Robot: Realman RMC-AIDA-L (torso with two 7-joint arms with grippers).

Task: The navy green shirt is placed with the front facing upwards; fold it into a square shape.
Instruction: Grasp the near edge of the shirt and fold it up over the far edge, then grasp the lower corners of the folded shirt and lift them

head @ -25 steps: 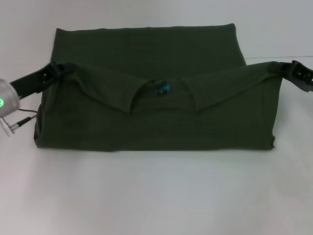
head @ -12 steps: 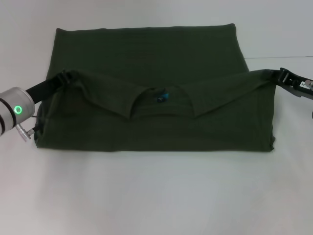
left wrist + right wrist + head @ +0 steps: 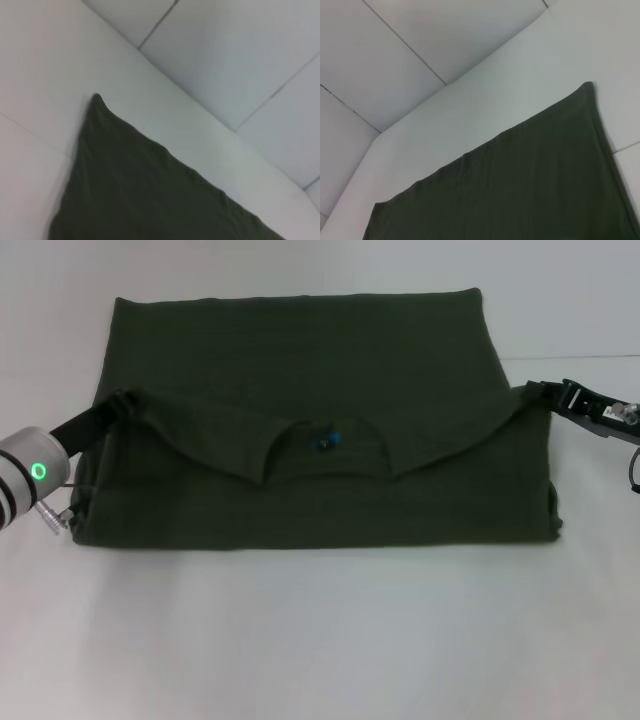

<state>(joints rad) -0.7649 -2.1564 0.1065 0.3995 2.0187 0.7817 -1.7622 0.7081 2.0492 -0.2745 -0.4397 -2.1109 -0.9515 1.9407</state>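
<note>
The left gripper (image 3: 118, 403) is sitting at the shirt's left edge, its jaws pinching a corner of the folded-over fabric, and the cloth is bunching into a small peak where it is being held. Behind it the dark finger link is running back to the silver wrist (image 3: 25, 472), where a green ring light is glowing. The right gripper (image 3: 545, 393) is sitting at the opposite edge, its jaws clamping the matching corner of the same folded layer, and its black body is reaching off toward the right side of the head view.

Between the two held corners the navy green shirt (image 3: 320, 350) is lying spread across the white counter (image 3: 320, 640), already folded into a wide rectangle. The upper layer is dipping from both held corners down toward the middle, where the ribbed collar (image 3: 325, 435) is curving open and showing a small label (image 3: 328, 441) with blue print inside it. The lower part of the garment is lying flat, its near edge straight and parallel to the counter's front. The far edge is also lying flat and straight.

In the left wrist view a pointed corner of the dark green cloth (image 3: 150, 190) is rising against the pale counter. In the right wrist view another stretch of the fabric (image 3: 520, 185) is slanting across the white surface.
</note>
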